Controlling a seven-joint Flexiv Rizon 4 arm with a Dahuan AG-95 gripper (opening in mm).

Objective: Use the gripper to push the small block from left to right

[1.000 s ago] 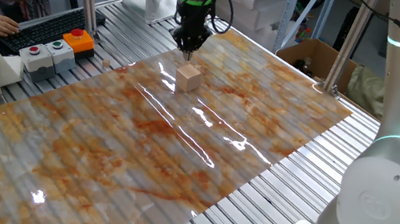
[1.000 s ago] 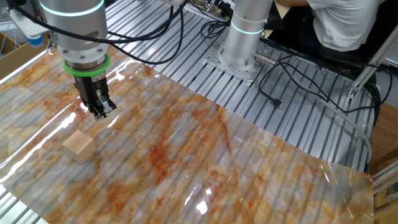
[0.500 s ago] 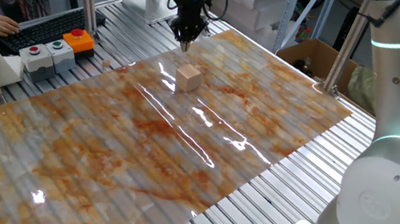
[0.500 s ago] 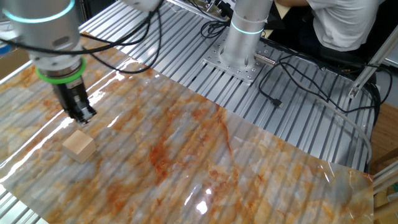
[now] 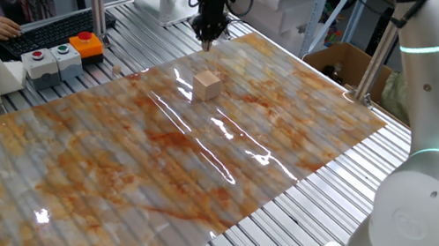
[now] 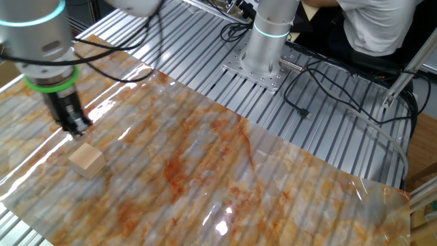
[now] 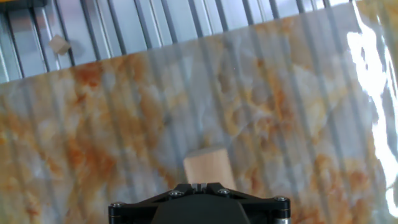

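The small block (image 5: 208, 84) is a pale tan wooden cube lying on the marble-patterned sheet (image 5: 121, 175). It also shows in the other fixed view (image 6: 87, 161) and in the hand view (image 7: 209, 168), just beyond the fingertips. My gripper (image 5: 209, 42) has black fingers pressed together, empty, with a green ring above. It hangs in the air near the block, apart from the block. In the other fixed view my gripper (image 6: 77, 130) is just above and left of the block. In the hand view my gripper (image 7: 199, 186) is shut.
A grey button box (image 5: 63, 54) with red, green and orange buttons stands at the back left beside a keyboard. A cardboard box (image 5: 343, 62) sits off the table at right. The second arm's base (image 6: 268, 41) stands on the ribbed table. A small scrap (image 7: 60, 44) lies on the ribs.
My gripper has moved closer to the block, toward the sheet's far edge, staying shut. The block has not moved.
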